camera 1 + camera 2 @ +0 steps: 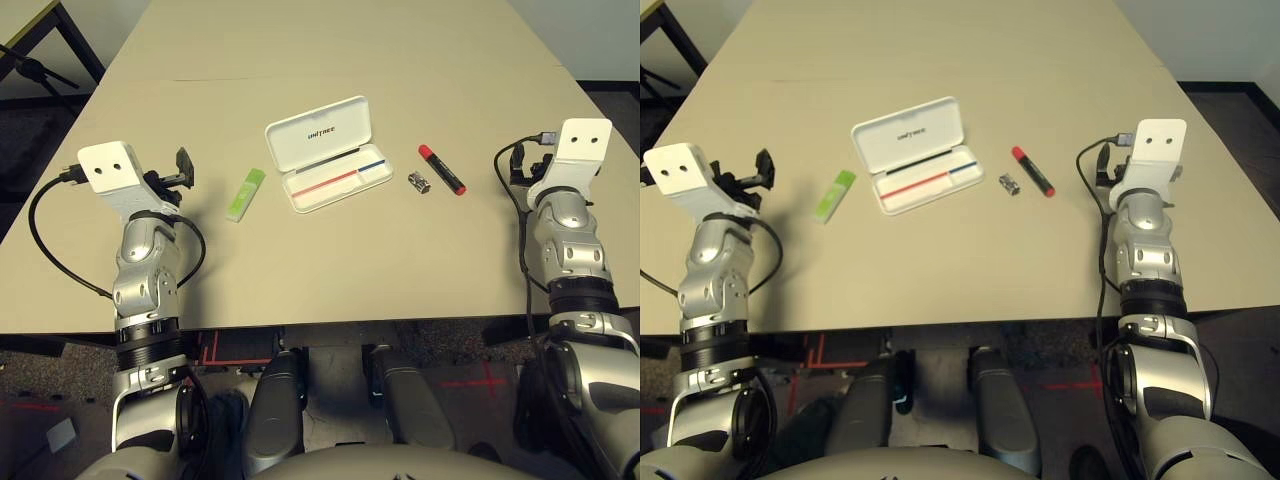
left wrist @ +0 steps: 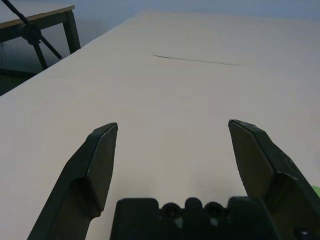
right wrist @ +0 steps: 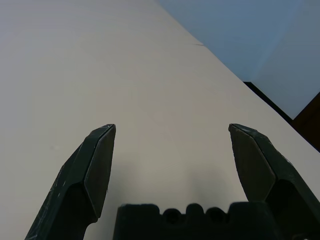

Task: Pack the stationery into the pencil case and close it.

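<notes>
Centrally, in the upper middle of the left eye view, the pencil case [image 1: 328, 153] is seen lying open on the beige table [image 1: 330, 270], its white lid with dark lettering folded back toward the top of the frame and its tray, marked by a red-and-blue stripe, facing up. Nothing can be made out inside the tray apart from that stripe and a thin black item along the hinge side. To the left of the case, well apart from it, the light-green bar [image 1: 245, 194] is laid flat at a slight slant. To the right of the case, the small silver-black metal piece [image 1: 419, 182] is found just beside the red-capped black marker [image 1: 441, 168], which lies diagonally with its red cap toward the upper left.

The left gripper [image 2: 172, 127] is held at the left of the frame, near the green bar but apart from it; its two black fingers are spread wide over bare tabletop, with nothing between them. The right gripper [image 3: 171, 130] is held at the right of the frame, well apart from the marker, its fingers likewise spread wide and empty.
</notes>
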Available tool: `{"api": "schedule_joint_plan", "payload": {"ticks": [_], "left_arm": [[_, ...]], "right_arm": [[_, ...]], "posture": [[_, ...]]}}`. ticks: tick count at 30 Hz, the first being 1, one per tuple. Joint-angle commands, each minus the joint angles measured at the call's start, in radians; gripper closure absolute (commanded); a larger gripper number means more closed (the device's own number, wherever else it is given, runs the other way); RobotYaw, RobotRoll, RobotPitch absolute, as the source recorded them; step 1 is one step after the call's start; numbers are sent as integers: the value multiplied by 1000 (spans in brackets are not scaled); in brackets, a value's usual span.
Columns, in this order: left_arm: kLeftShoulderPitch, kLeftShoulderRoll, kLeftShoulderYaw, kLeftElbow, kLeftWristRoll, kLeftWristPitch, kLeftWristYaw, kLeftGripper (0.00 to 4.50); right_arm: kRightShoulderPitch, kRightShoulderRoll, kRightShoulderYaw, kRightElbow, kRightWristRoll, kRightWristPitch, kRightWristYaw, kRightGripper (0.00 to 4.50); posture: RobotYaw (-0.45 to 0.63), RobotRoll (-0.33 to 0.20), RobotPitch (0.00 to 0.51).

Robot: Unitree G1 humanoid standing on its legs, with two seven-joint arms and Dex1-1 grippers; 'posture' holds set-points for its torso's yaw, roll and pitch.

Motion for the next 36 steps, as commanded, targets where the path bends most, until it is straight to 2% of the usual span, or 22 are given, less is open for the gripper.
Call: {"api": "schedule_joint_plan", "payload": {"ticks": [1,5,15,23,27,28,30,36], "left_arm": [[17,-3,5,-18,-1,-3,8,45],[9,-1,-3,-21,-2,10,7,45],[19,45,-23,-71,-13,52,-65,45],[36,178,-79,-178,-109,219,-304,45],[53,291,-152,-248,-178,337,-500,45],[52,314,-167,-261,-194,366,-535,45],[37,354,-197,-276,-218,411,-596,45],[-64,466,-325,-268,-224,497,-773,45]], "right_arm": [[8,-3,-7,0,0,-8,4,0],[-11,-3,-1,0,0,-3,8,0],[4,-9,-6,1,29,-54,104,0],[-40,-67,8,54,124,-151,441,0],[-71,-106,19,59,183,-133,642,0],[-73,-113,15,42,234,-90,734,0],[-76,-129,14,20,297,-32,863,0],[-92,-182,52,59,289,-57,1075,0]], "posture": [[-53,0,182],[-67,0,195],[-39,0,181],[-12,0,197],[2,0,191],[2,0,191],[12,0,187],[21,0,181]]}}
